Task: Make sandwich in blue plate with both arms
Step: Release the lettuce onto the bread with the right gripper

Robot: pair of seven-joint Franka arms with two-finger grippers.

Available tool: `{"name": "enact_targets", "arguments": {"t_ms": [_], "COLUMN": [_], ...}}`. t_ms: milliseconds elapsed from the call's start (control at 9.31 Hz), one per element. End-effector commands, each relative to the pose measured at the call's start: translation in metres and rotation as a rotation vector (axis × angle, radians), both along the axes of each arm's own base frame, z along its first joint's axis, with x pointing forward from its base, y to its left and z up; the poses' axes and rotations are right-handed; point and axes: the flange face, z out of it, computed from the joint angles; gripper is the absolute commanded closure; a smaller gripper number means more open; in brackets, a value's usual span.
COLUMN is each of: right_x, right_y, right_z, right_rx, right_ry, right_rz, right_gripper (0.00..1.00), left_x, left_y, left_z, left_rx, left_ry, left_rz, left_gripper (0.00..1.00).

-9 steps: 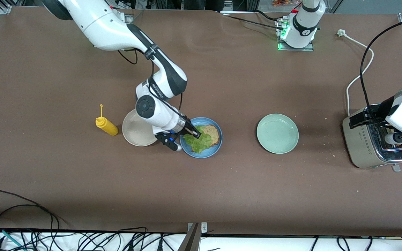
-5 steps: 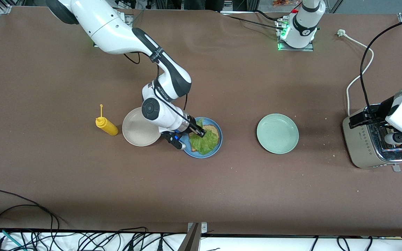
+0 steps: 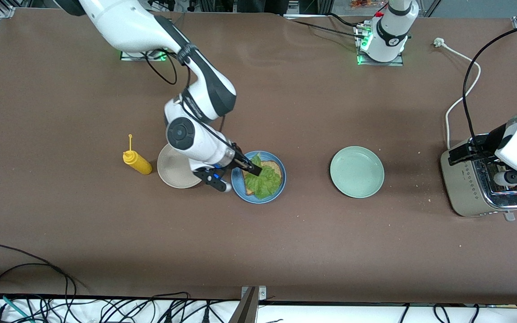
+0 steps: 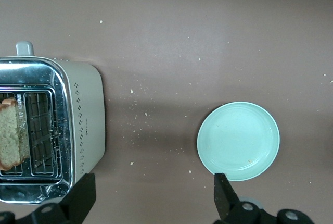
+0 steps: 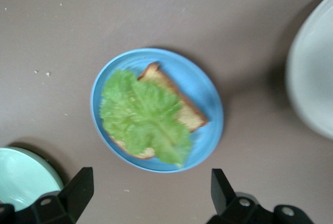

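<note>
The round mid-blue shallow plate [image 3: 280,188] sits on the brown tabletop [image 3: 285,251], just beside the round beige-white plate [image 3: 171,172], and it carries one slice of white bread [image 5: 184,110] with a ruffled green lettuce leaf [image 5: 143,117] lying over most of it. The right gripper [image 3: 251,169] hangs over this blue plate with its jaws wide and holding nothing, so the leaf seems to be set down. The step in hand is, I judge, the second slice: it stands in a slot of the shiny metal toaster [image 4: 86,130], which is well apart from the blue plate, toward the left arm's end. The left gripper [image 4: 151,203] is over the toaster, jaws wide and empty. To do it well, the left arm should come down straight over the slice of toast [image 4: 13,140], close on its faces gently, lift it vertically, and the right arm should first clear the blue plate.
</note>
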Motion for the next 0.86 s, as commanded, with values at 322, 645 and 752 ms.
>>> {"name": "enact_targets", "arguments": {"t_ms": [322,645,752], "right_x": [0.011,-0.011,-0.020], "right_y": [-0.167,-0.266,-0.311], "right_z": [0.076,0.097,0.101], "right_rx": [-0.232,-0.256,-0.217], "right_ry": [0.109,0.110,0.099], "right_rz": [0.509,0.718,0.796], "right_gripper": [0.00,0.00,0.00], "left_x": [-0.001,-0.001,-0.001], "left_y": [-0.003,-0.002,-0.002], "left_z": [-0.001,-0.001,-0.001], "left_rx": [-0.019,-0.020,-0.018], "left_ry": [0.012,0.012,0.012], "left_rz": [-0.011,-0.017,-0.019], "left_gripper": [0.00,0.00,0.00]}}
